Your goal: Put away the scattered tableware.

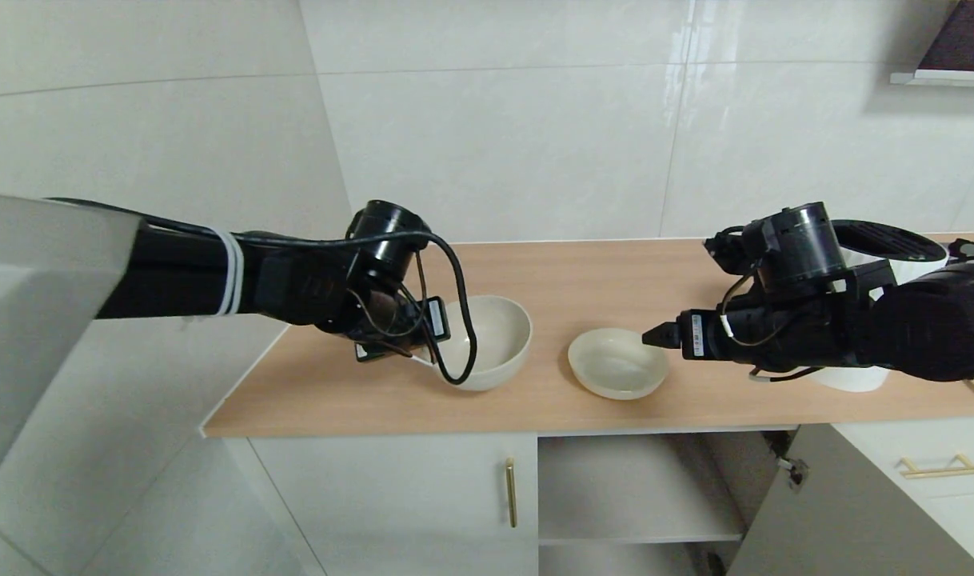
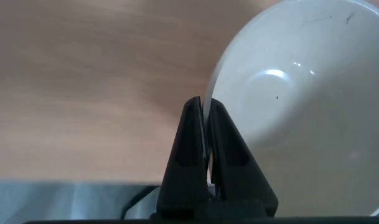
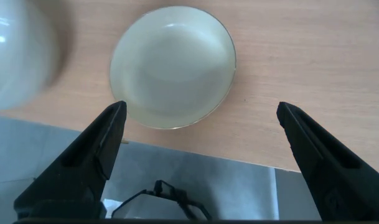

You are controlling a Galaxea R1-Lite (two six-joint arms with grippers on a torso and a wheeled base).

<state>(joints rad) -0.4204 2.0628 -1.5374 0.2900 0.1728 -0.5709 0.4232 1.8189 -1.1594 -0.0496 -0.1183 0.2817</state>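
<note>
Clamping left pincer (image 2: 205, 104) holds the deep bowl (image 2: 301, 106) by its rim.

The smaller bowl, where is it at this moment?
In the head view the smaller bowl sits on the wooden counter, right of the larger bowl and just left of the right gripper.

the deep bowl (image 1: 495, 340) at the centre of the head view is plain cream-white with a glossy inside. the shallow bowl (image 1: 619, 364) just right of it is a slightly yellower cream, with a thin golden line round its rim. the countertop (image 1: 583, 276) is light honey-brown with fine wood grain. the left gripper (image 2: 205, 109) and right gripper (image 3: 200, 109) are matt black. the wall tiles (image 1: 495, 120) are glossy white. the cabinet door (image 1: 391, 496) at lower left is white, with a brass-coloured handle (image 1: 510, 492).
</note>
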